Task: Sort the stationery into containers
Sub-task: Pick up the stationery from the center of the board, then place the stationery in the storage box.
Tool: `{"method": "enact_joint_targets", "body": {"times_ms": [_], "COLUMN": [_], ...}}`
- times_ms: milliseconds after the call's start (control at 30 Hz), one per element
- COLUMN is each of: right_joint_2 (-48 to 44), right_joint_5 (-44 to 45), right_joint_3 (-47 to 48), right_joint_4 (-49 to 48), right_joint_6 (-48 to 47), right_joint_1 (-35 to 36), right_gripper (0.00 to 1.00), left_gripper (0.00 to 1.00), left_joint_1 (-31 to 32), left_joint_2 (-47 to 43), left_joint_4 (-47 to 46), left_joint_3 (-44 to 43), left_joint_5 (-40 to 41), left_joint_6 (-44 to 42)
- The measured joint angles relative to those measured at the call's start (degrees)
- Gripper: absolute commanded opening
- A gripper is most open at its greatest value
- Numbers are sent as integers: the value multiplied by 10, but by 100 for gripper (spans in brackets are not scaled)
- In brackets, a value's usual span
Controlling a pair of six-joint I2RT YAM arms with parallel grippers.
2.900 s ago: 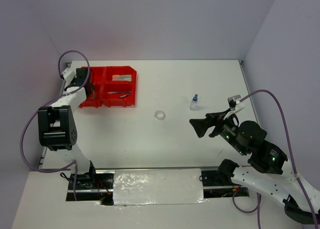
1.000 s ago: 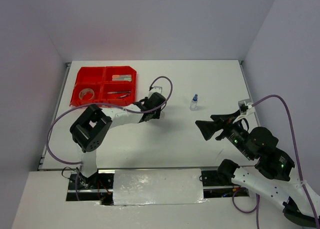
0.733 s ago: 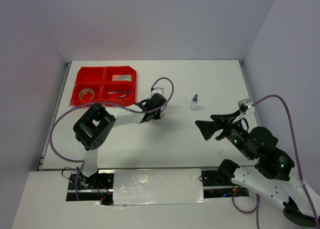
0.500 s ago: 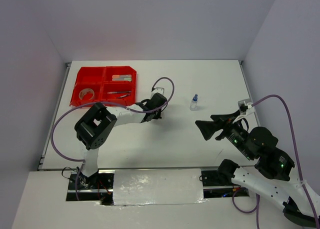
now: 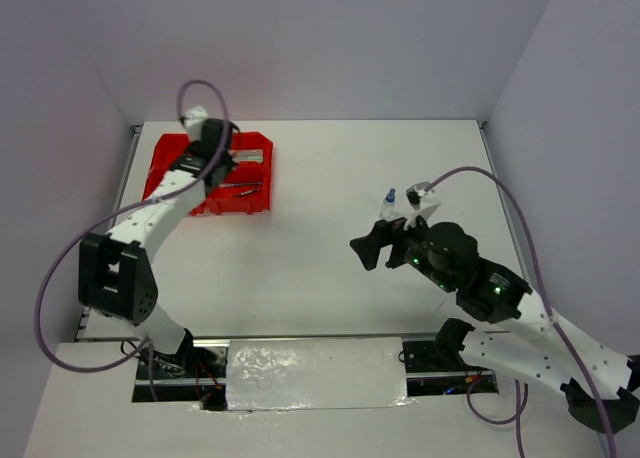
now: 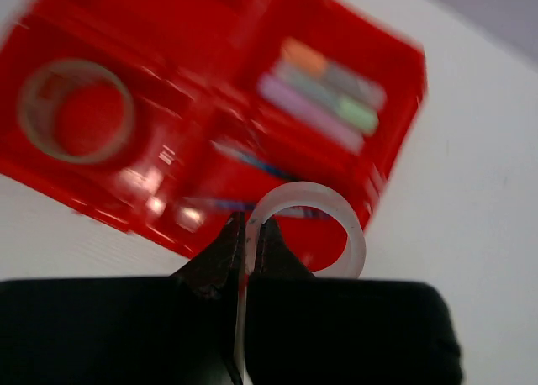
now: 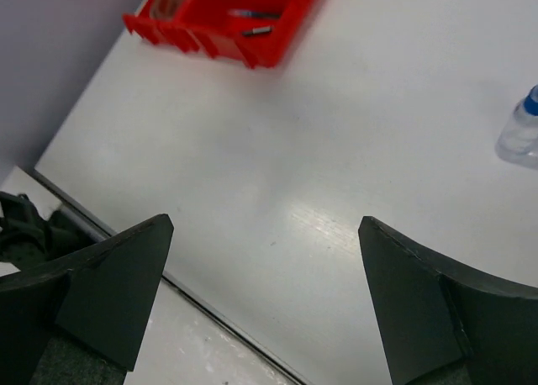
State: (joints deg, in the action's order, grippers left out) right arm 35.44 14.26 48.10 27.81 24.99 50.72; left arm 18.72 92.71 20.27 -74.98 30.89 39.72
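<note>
We see the ring (image 6: 308, 192) as a smooth, milky, translucent band, thin-walled and round, nipped at its left edge by the left pincer (image 6: 249, 234), whose dark fingers are pressed together on it. It hangs in the air over the tray (image 6: 210, 32), above the side nearest the wrist camera; we cannot tell which compartment lies beneath it. The tray is glossy bright red plastic, cut into four rectangular compartments by straight walls. One holds the roll (image 6: 76, 67), a greyish hoop lying flat. Another holds the markers (image 6: 324, 95), short bars in orange, green and pink, lying side by side. The pens (image 7: 250, 15) are thin and dark, in a third. The right pincer (image 7: 277, 292) is spread wide and holds nothing, its matte black fingers well apart above the plain white counter (image 5: 300, 268). The bottle (image 7: 521, 133), clear with a blue cap, stands upright on the counter near the right pincer.
</note>
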Motion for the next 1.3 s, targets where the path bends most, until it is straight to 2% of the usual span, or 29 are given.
{"method": "enact_joint_targets", "body": {"times_ms": [167,333,467,667,900,1067,1167,1200,1267,1300], "right_joint_2": [56,59,59,58,57,56,56,56,56,56], "right_joint_5": [-33,-45,-44,-44,-44,-44,-44,-45,-45,-45], "right_joint_3": [-12,-12,-12,-12,-5,-5,-5,-5,-5,-5], "right_joint_4": [-24,-47,-47,-45,-41,-40,-40,-40,-40,-40], "right_joint_6": [-4,-9,-13,-21,-26,-30,-32,-33,-35,-36], "right_joint_1": [0,0,-1,-2,-2,-2,-2,-3,-2,-2], "right_gripper": [100,100,100,100,100,100,100,100,100,100], "left_gripper": [0,0,1,10,14,28,45,57,66,66], "left_joint_1": [-136,-202,-232,-254,-258,-258,-258,-258,-258,-258], "left_joint_2": [-23,24,67,77,116,141,143,143,143,143], "left_joint_4": [34,60,68,57,38,29,27,24,21,19], "left_joint_3": [-70,-80,-64,-16,-29,-31,-31,-31,-31,-32], "left_joint_5": [19,6,-3,5,8,3,3,3,4,4], "left_joint_6": [11,11,28,56,57,57,57,57,57,57]}}
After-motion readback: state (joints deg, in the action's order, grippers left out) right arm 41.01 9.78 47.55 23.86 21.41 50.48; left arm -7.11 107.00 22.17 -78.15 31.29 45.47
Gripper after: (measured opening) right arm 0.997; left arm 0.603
